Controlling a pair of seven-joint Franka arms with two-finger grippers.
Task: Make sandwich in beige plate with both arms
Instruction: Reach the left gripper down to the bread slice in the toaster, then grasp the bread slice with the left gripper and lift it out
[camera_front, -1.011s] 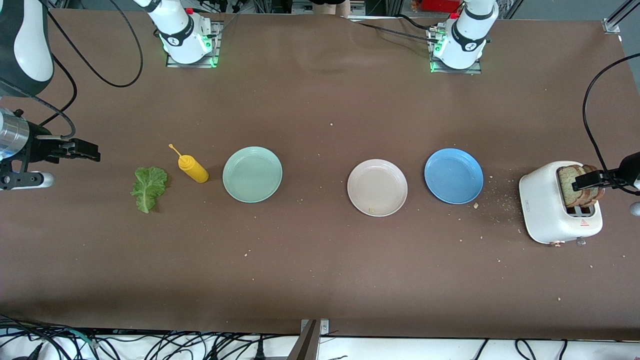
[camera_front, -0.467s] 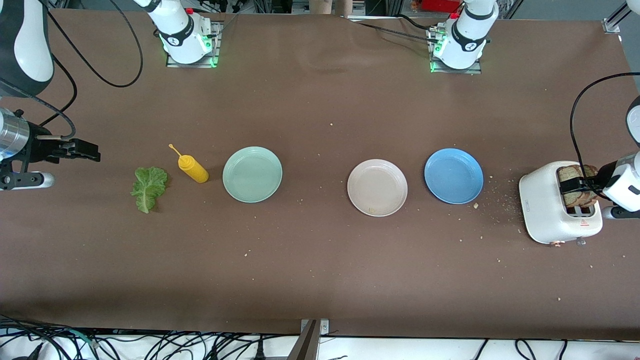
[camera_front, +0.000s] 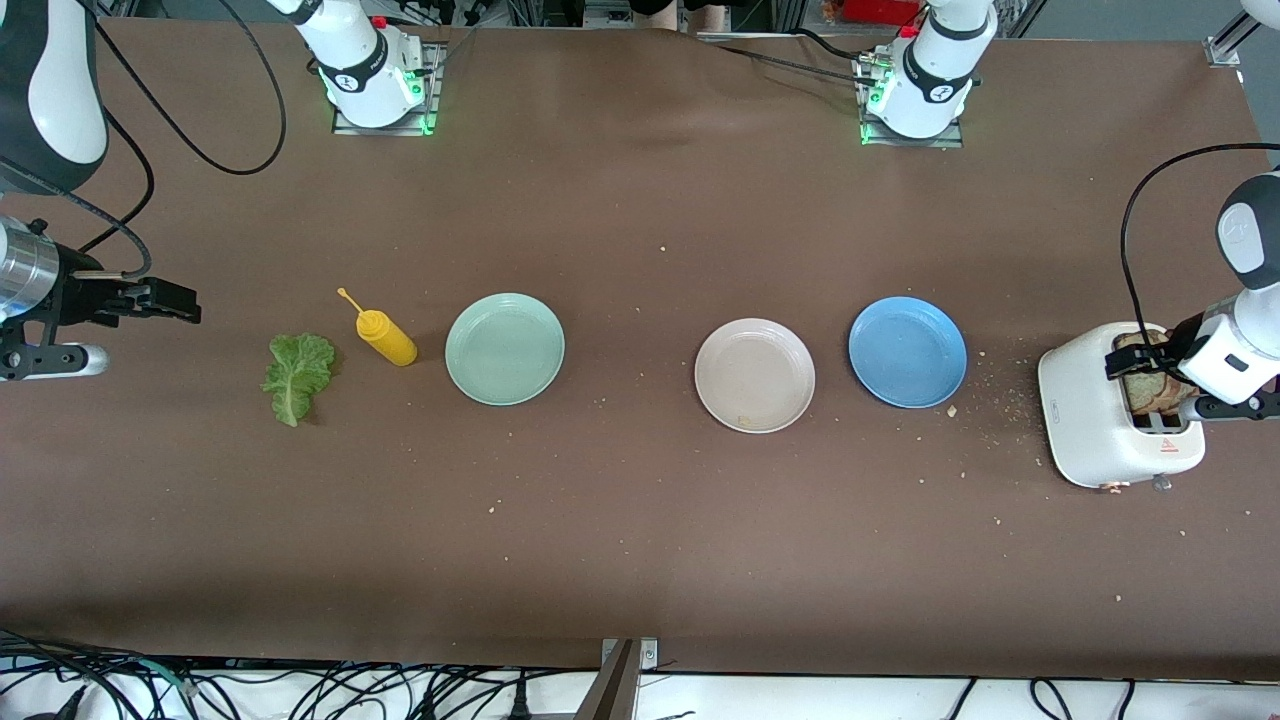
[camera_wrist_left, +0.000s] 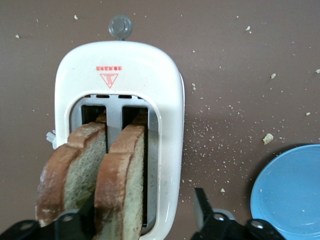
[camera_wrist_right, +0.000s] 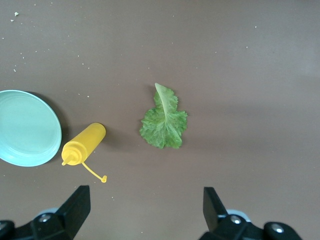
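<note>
The left gripper is down at the white toaster, which stands at the left arm's end of the table. Its two black fingers sit apart, one between the two bread slices standing upright in the slots and the other beyond the slice nearer the blue plate; in the left wrist view a gap shows between one finger and the nearer slice, so the jaws are spread and nothing is clamped. The slices have brown crusts and a speckled tan crumb, and they rise well above the toaster's top (a red warning triangle is printed on the casing). Crumbs are scattered on the brown table between the toaster and the blue plate. Just beside the blue plate, toward the right arm's end, lies the beige plate, with only a small speck near its rim. Farther along stands the mint-green plate, then the yellow squeeze bottle lying on its side, and then the green lettuce leaf, flat on the table. The right gripper waits in the air above the right arm's end of the table, near the leaf, with its fingers wide apart and nothing between them.
</note>
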